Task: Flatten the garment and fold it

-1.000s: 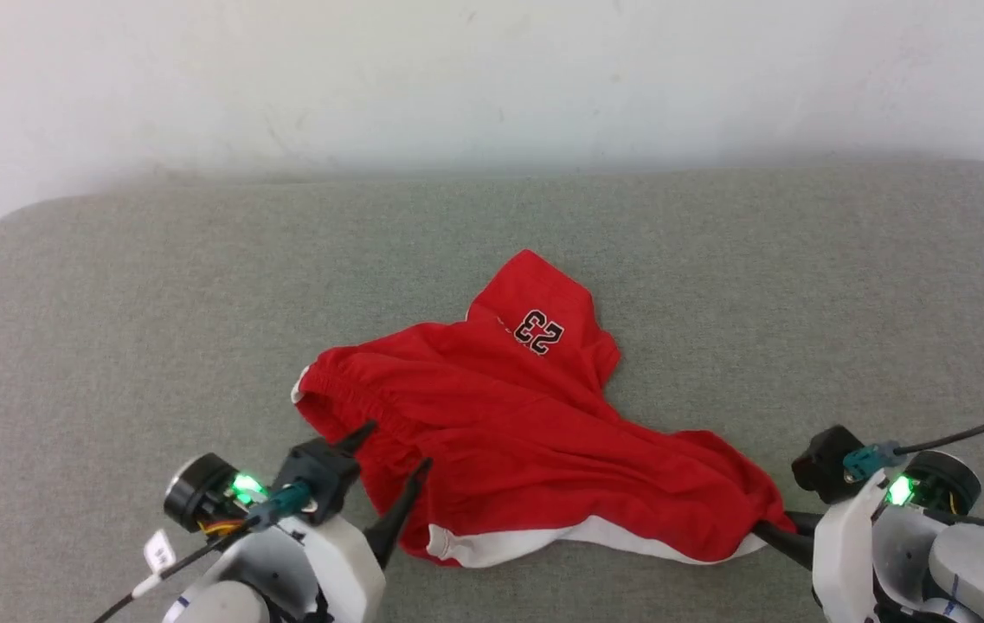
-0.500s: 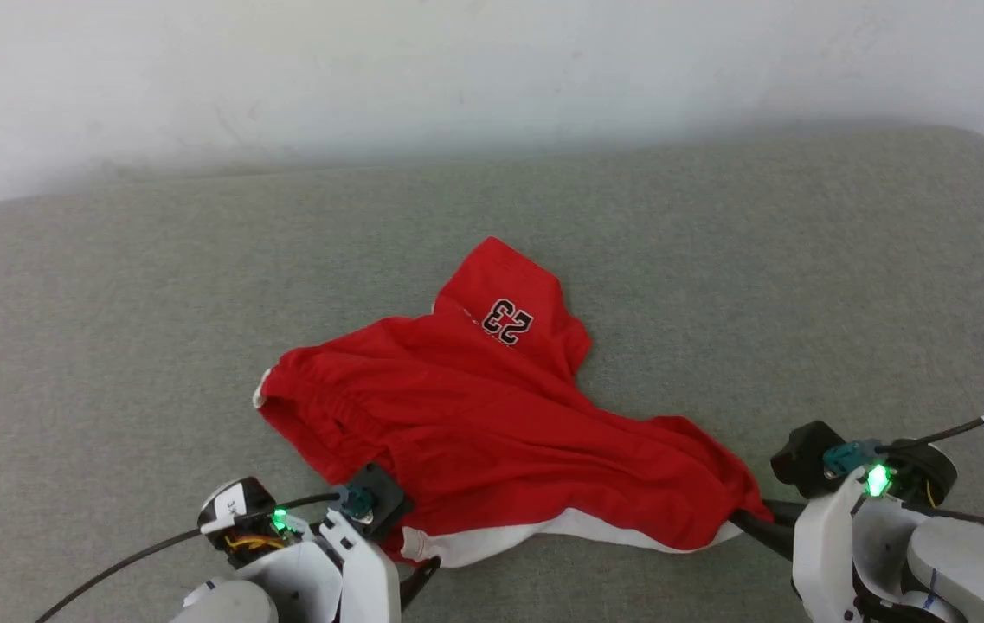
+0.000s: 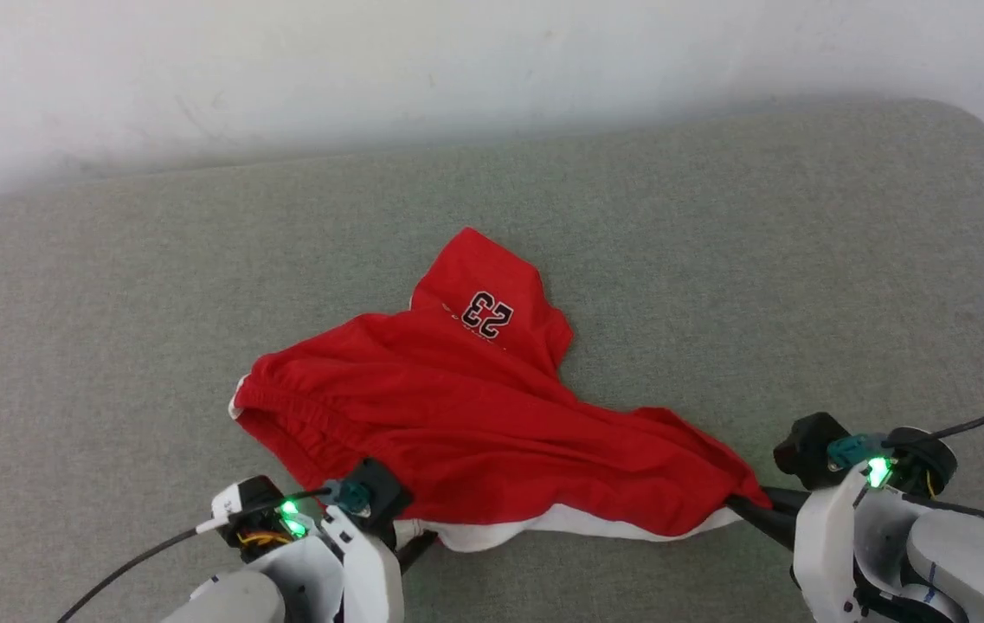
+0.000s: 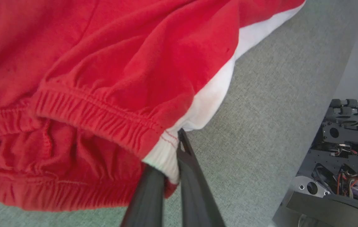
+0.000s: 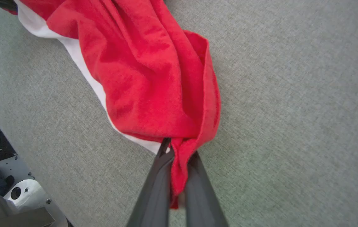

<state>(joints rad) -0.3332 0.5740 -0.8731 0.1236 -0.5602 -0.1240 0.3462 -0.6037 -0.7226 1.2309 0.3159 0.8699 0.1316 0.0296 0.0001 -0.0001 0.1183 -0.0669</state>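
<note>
The garment [image 3: 474,407] is lying bunched on the grey pad [image 3: 717,260], near middle, nothing folded yet. I'm clamping its near-left waistband corner in my left gripper [image 4: 173,159] and its near-right end in my right gripper [image 5: 175,151]; spreading and folding are both remaining.

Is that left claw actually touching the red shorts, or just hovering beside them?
Touching. The left wrist view shows the left claw shut on the shorts, a white corner of cloth pinched between its two dark fingers.
</note>
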